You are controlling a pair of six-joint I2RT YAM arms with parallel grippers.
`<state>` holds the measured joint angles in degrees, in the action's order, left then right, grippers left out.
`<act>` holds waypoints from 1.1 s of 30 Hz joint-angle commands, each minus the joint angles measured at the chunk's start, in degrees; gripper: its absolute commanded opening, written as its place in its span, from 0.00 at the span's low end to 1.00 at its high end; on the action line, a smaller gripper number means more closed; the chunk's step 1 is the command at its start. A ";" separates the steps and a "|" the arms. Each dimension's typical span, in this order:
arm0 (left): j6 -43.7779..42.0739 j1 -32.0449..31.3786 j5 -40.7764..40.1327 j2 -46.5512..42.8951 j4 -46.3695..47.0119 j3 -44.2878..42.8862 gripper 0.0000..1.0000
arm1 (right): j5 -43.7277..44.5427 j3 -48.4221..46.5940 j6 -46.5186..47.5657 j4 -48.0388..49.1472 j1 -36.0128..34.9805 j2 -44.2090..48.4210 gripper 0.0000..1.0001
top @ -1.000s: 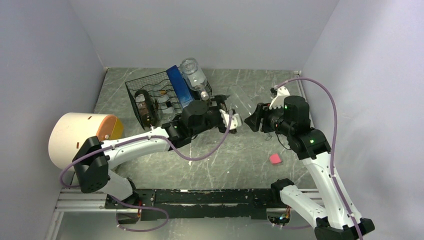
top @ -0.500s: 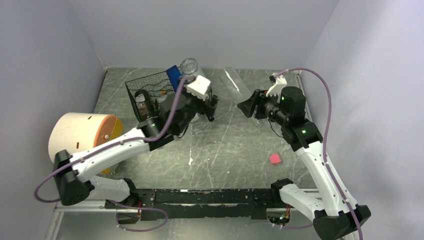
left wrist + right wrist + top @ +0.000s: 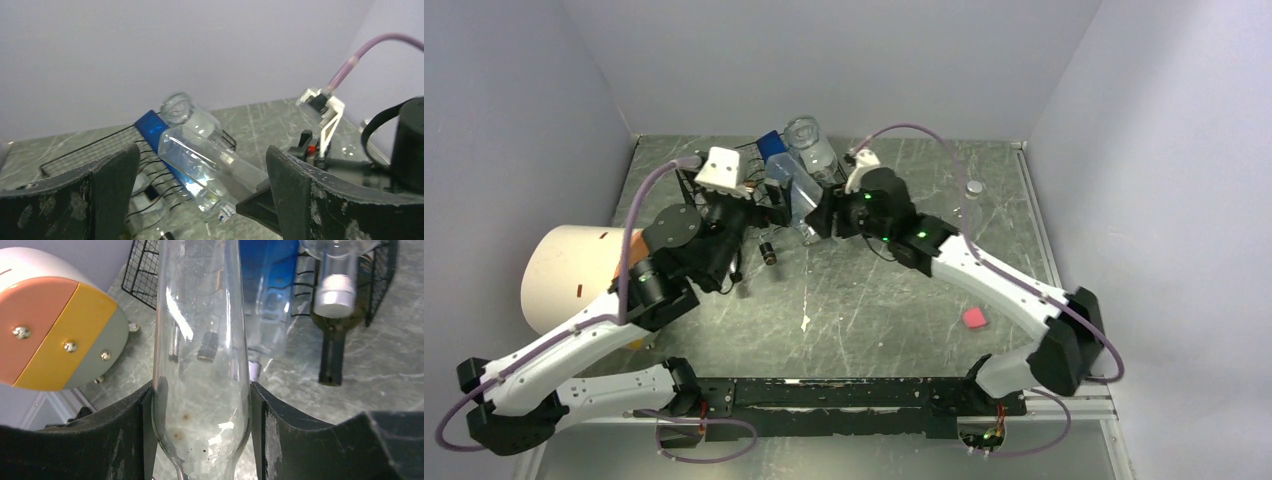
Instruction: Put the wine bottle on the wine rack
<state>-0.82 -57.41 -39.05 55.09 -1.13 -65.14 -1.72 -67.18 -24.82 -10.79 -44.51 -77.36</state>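
top external view: the right gripper reached across to the wine rack at the back left of the table, clamped on a clear wine bottle that pointed away from it toward the rack. a blue bottle and another clear bottle lay on the rack. the left arm bent over the rack's near side, beside a white drum. a small pink block sat well apart, to the right.

left wrist view: the left gripper had its fingers spread wide with nothing gripped, hovering short of the rack. the held bottle lay slanted across the blue one; whether it touched the rods could not be told.

right wrist view: both fingers pressed the glass body near its shoulder. beyond it, a dark bottle lay in the rack with its neck poking out, and the drum's orange and yellow end faced the camera.
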 commanded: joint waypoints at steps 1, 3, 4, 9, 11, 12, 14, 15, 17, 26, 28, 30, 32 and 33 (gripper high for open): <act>-1.11 0.28 -8.02 -4.16 -4.45 -0.07 0.99 | 9.02 -6.43 -1.96 11.19 -4.25 -6.05 0.00; -1.88 0.28 -9.44 -5.60 -4.94 -0.17 0.99 | 11.61 -9.16 -1.58 12.29 -5.87 -9.91 0.00; -2.13 0.28 -10.98 -6.21 -5.16 -0.02 0.99 | 13.06 -10.63 -1.40 12.58 -6.92 -11.92 0.00; -1.65 0.32 -14.22 -8.32 -7.33 0.61 0.99 | 21.65 -20.25 0.87 10.96 -11.35 -22.52 0.00; -1.79 0.36 -15.65 -8.78 -7.49 0.97 0.99 | 27.52 -24.02 2.78 10.15 -13.44 -26.34 0.00; -1.58 0.37 -16.89 -8.81 -8.15 0.80 0.99 | 30.32 -25.43 3.44 9.90 -14.32 -28.69 0.00; -1.08 0.28 -18.95 -8.57 -9.48 0.04 0.99 | 34.44 -28.21 3.84 9.22 -15.15 -31.69 0.00; -1.10 0.36 -19.91 -8.52 -9.84 -0.18 0.99 | 36.25 -29.53 3.89 8.76 -15.37 -33.21 0.00; -1.47 0.35 -21.41 -8.49 -9.91 -0.10 0.99 | 37.09 -31.99 4.70 8.25 -15.54 -35.87 0.00; -1.47 0.36 -24.92 -9.12 -10.06 0.14 0.99 | 35.28 -42.19 6.55 7.14 -15.68 -46.45 0.00; -0.89 0.36 -26.50 -9.17 -10.93 -0.35 0.99 | 35.38 -43.88 6.41 6.86 -15.52 -48.23 0.00; -0.78 0.36 -27.72 -9.53 -10.66 -0.17 0.99 | 35.28 -45.05 6.45 6.72 -15.57 -49.67 0.00; -0.80 0.37 -29.01 -9.96 -10.36 0.13 0.99 | 35.99 -46.01 6.18 6.25 -15.48 -50.93 0.00; -0.91 0.37 -29.63 -10.23 -9.98 0.32 0.99 | 36.17 -46.18 6.06 6.30 -15.39 -51.22 0.00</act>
<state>-1.91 -57.41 -63.99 46.22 -10.76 -64.36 31.53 -109.54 -18.83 -8.03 -60.10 -127.76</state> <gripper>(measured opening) 0.994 0.599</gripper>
